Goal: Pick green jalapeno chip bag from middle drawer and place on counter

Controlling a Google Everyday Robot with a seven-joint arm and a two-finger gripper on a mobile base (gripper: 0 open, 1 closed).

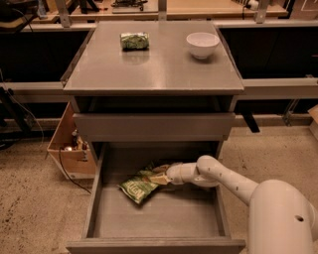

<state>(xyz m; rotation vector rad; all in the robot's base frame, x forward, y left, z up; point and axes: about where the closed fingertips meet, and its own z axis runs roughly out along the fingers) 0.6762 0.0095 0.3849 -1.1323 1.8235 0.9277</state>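
The green jalapeno chip bag (136,186) lies flat and crinkled on the floor of the open middle drawer (94,198), left of centre and towards the back. My gripper (160,178) reaches into the drawer from the right on its white arm (223,178). Its tip is at the bag's right-hand upper edge and touches it. The counter (154,69) is the grey top of the cabinet above.
A small rolled-up green packet (134,40) and a white bowl (202,44) stand at the back of the counter. A closed shallower drawer front (154,126) sits above the open drawer. An open box (67,149) stands on the floor to the left. Wooden benches (208,7) run behind.
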